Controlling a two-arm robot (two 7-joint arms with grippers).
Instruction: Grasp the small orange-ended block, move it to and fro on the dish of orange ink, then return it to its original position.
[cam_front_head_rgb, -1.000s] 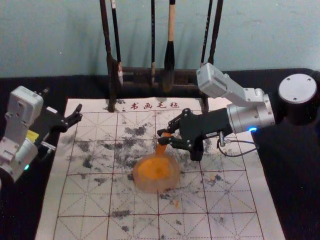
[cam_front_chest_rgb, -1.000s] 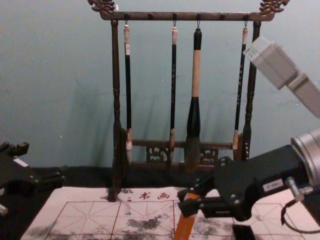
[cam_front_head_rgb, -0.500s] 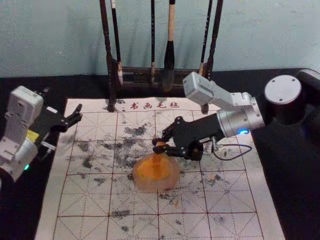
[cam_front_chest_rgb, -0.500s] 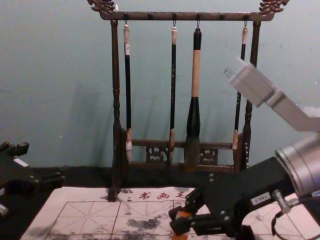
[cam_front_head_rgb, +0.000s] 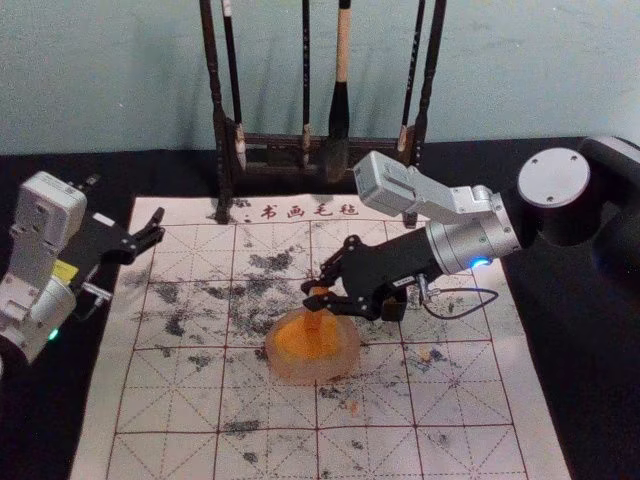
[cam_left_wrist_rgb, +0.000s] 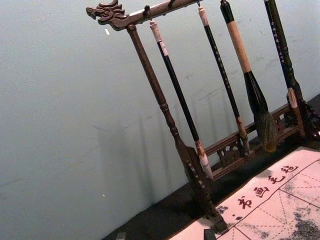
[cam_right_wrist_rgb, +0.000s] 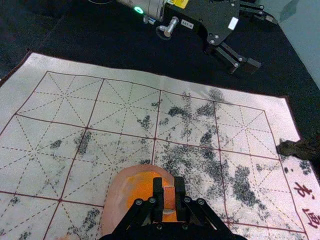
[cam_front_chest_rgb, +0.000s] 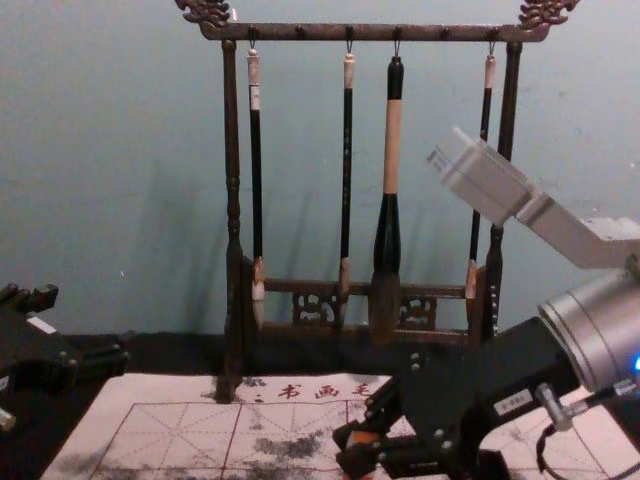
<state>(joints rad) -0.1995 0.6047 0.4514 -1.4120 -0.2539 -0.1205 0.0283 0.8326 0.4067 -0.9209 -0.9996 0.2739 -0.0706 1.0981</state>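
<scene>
Though slim, block (cam_front_head_rgb: 314, 322) in right gripper (cam_front_head_rgb: 314, 294) over dish (cam_front_head_rgb: 308, 376).

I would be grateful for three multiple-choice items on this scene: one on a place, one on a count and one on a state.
1. Where is the block?
A) Behind the rack
B) At the dish
C) On the wall

2. How many brushes hang from the rack?
A) Two
B) Six
C) Four

3. How is the left hand, off to the robot's left?
A) Open and empty
B) Shut on a cup
C) Shut on nothing

1: B, the head view shows the right hand holding it at the dish.
2: C, the chest view shows four hanging side by side.
3: A, its fingers stand apart in the chest view with nothing between them.
</scene>
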